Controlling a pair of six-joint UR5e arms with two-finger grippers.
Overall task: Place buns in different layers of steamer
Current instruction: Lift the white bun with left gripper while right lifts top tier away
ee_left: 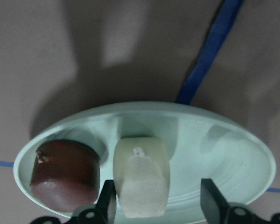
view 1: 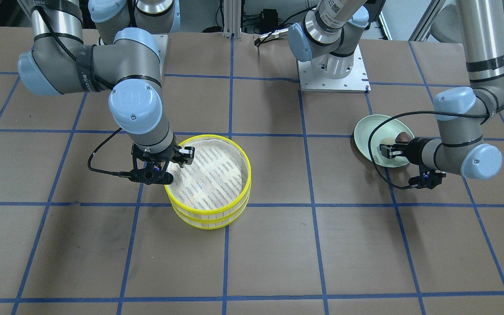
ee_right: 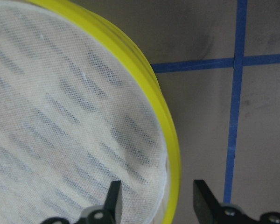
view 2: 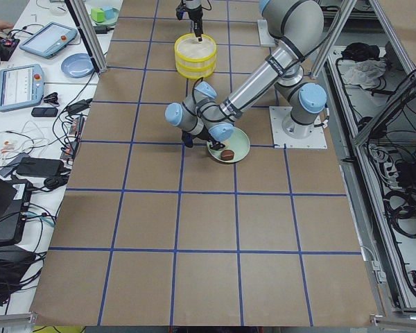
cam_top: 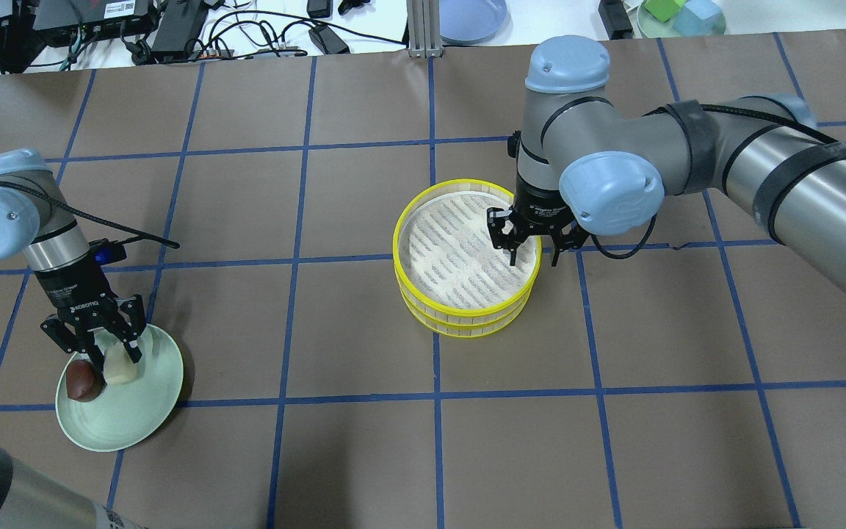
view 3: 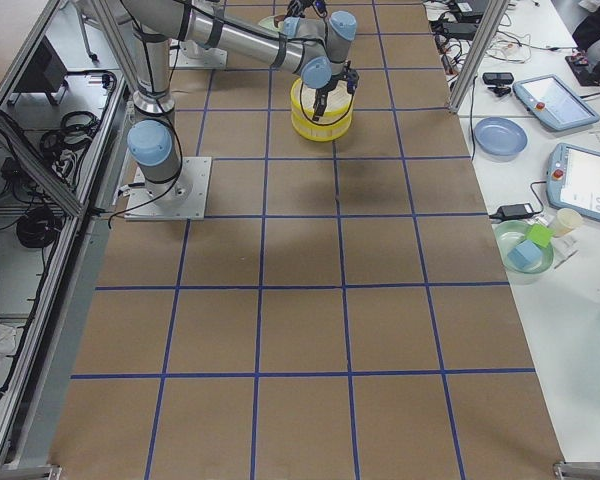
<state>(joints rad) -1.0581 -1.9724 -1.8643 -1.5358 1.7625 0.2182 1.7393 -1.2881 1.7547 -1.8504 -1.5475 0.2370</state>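
The two-tier steamer [cam_top: 423, 202] with yellow rims stands mid-table, stacked, its top liner bare; it also shows in the front view [view 1: 243, 153]. My right gripper [cam_top: 533, 257] is open, one finger inside and one outside the top rim [ee_right: 163, 121]. A cream-white bun [cam_top: 120, 365] and a reddish-brown bun [cam_top: 84, 380] lie side by side on a pale green plate [cam_top: 144, 411]. My left gripper [cam_top: 109, 353] is open and low over the plate, with the cream bun [ee_left: 142, 182] between its fingers, close to one of them. The brown bun [ee_left: 65, 175] lies just outside that finger.
The right arm's forearm reaches over the table from the right. The left arm's mounting plate [view 1: 333, 74] sits behind the middle. A blue dish [cam_top: 471, 15], a dish of blocks [cam_top: 680, 15] and cables lie on the white bench beyond the far edge.
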